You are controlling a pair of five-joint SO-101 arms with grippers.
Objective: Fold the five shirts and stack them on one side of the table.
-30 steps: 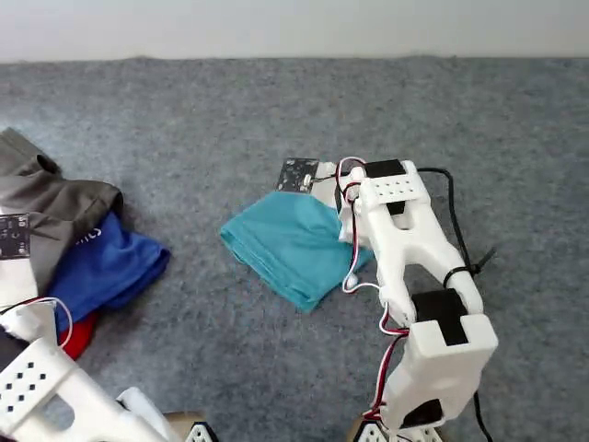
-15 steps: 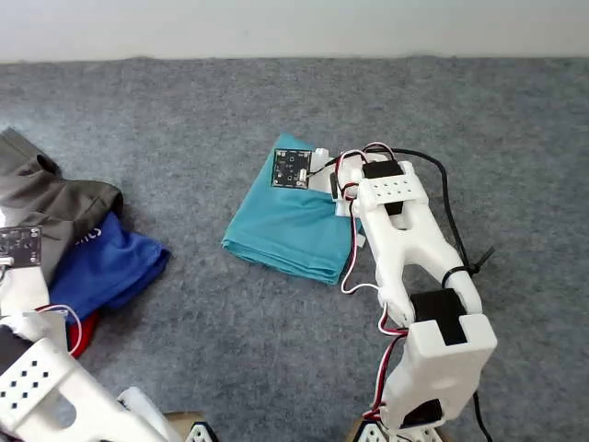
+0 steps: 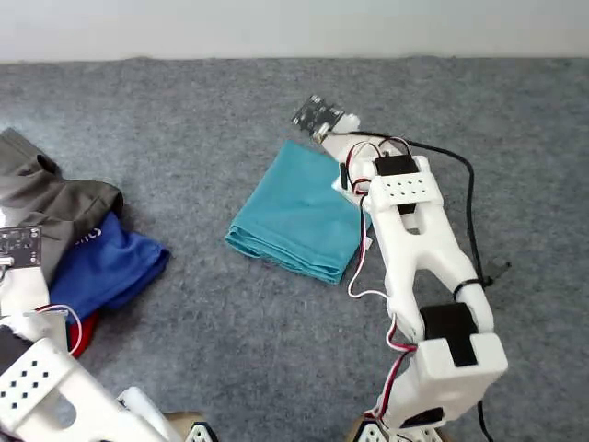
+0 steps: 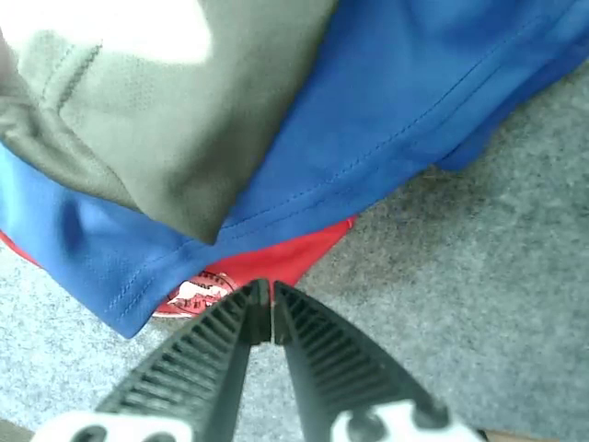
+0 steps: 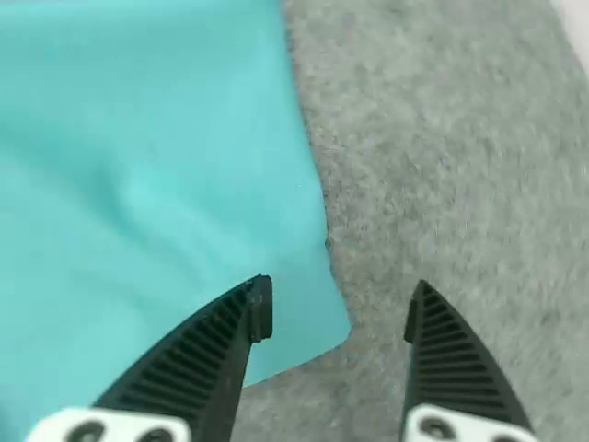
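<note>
Your right claw [image 5: 342, 293] gapes empty over a corner of the teal shirt [image 3: 294, 212]; your left claw [image 4: 271, 290], clenched on nothing, hovers by the illegible print on the red shirt [image 4: 285, 256].

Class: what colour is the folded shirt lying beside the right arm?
The folded shirt is teal, clearest in the high view.

The teal shirt [image 3: 294, 216] is smooth matt cloth; the table covering [image 3: 184, 120] is rough and felt-like.
</note>
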